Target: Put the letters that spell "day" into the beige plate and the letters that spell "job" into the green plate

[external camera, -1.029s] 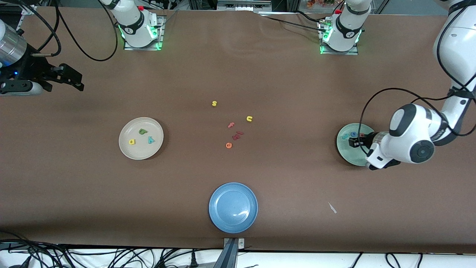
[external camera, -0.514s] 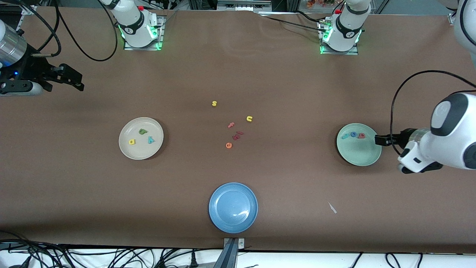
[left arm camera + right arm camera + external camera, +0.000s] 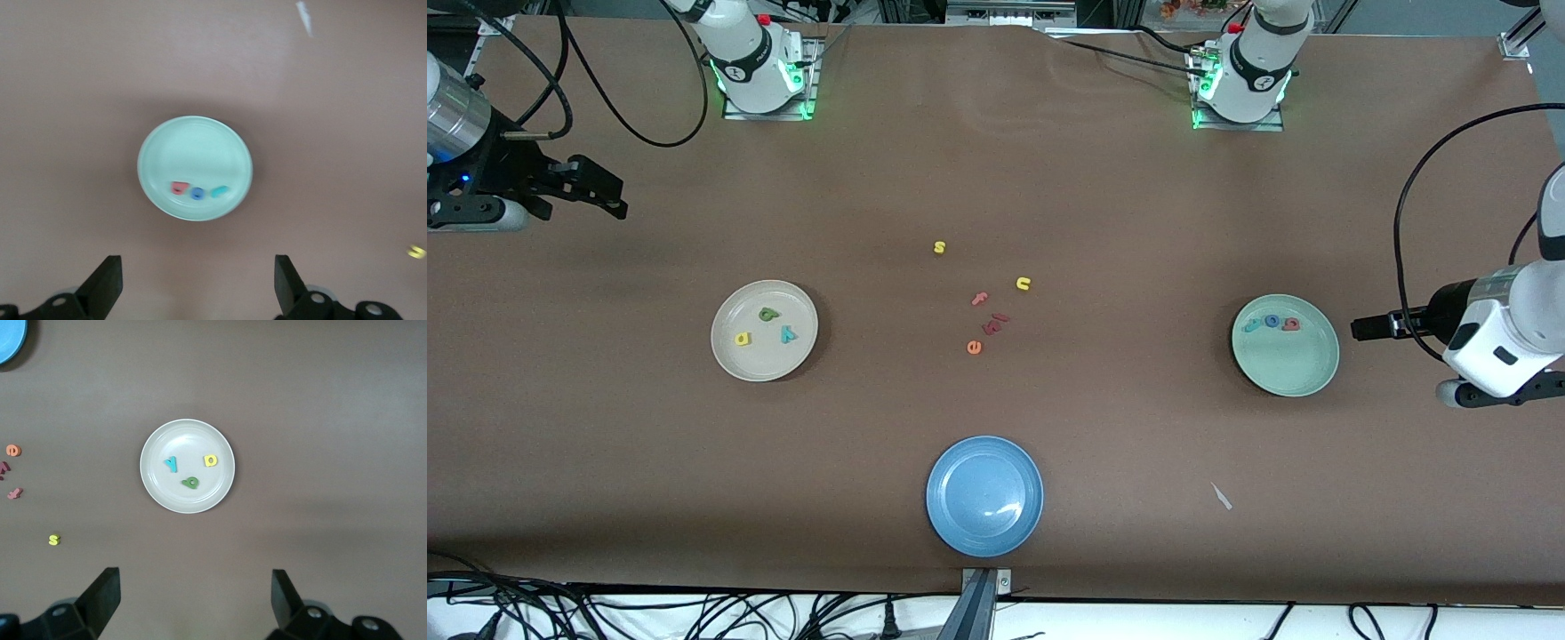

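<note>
My left gripper (image 3: 1360,328) hangs empty, jaws wide, just off the green plate (image 3: 1303,378), where the 3 "job" letters (image 3: 1272,322) lie. My right gripper (image 3: 609,196), also spread, waits well off the beige plate (image 3: 734,363) holding the 3 "day" letters (image 3: 767,325). They look light, soft foam: I'd pinch edges.

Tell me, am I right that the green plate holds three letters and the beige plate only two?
Not quite. The beige plate also holds three letters, green, yellow and teal, as the right wrist view shows. The green plate does hold three.
</note>
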